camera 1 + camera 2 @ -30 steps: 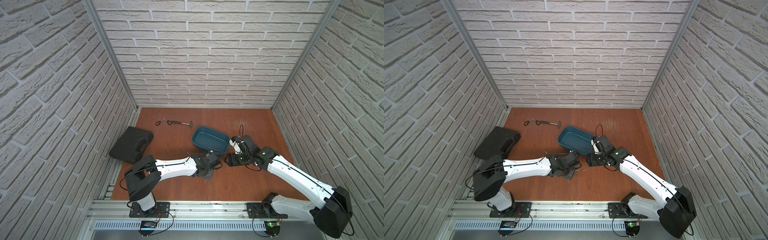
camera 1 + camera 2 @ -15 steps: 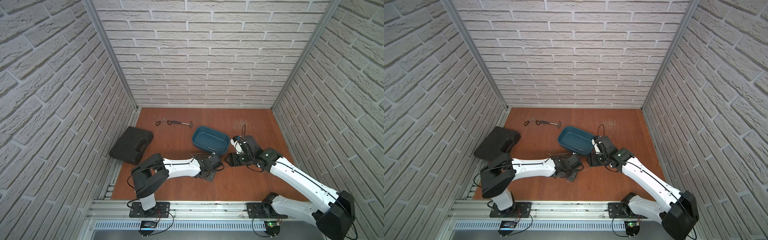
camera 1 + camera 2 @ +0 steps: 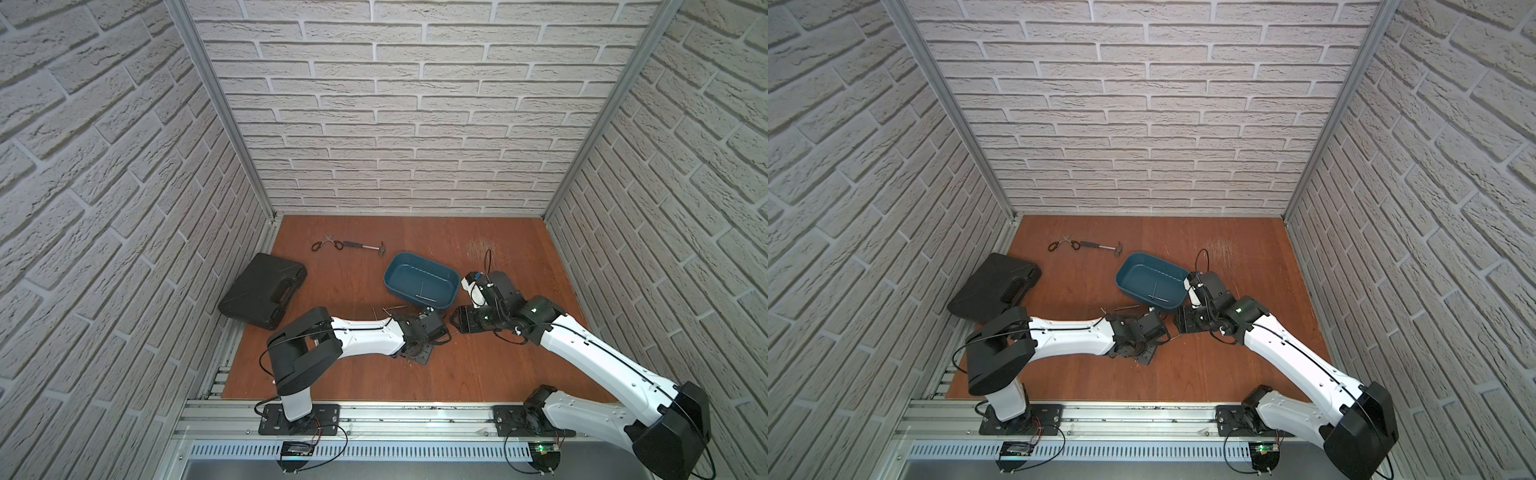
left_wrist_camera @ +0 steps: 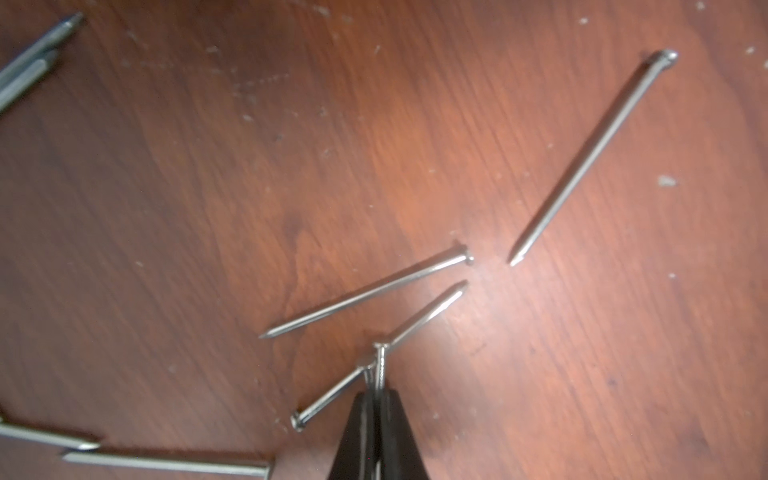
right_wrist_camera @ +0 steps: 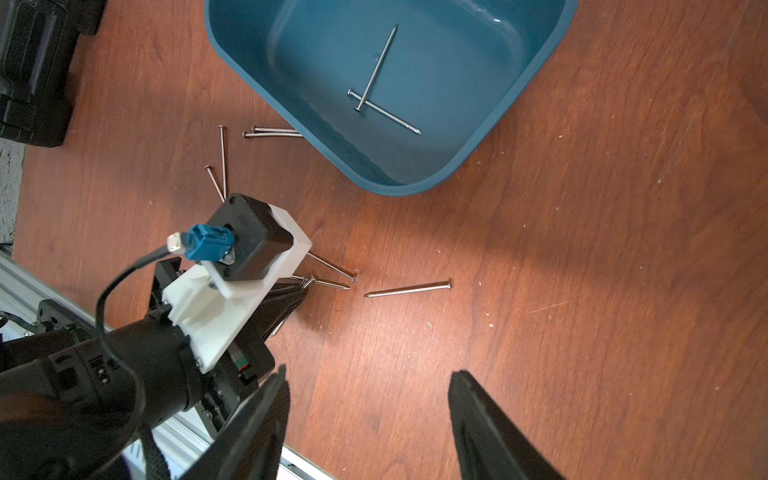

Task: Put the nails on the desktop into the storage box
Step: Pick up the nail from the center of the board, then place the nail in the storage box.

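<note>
1. The left gripper hides most of the nail it pinches.
2. Other nails run off the left wrist view's edge.
3. Two nails at the box's 7 o'clock end behind its wall.
4. The right gripper's fingers are blurred and cropped.

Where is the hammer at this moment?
In both top views the hammer lies flat near the back of the desktop, left of centre, between the scissors and the storage box.

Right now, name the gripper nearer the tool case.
Left. Left gripper, pinching a nail, sits between tool case and right gripper, which hangs open by the storage box.
</note>
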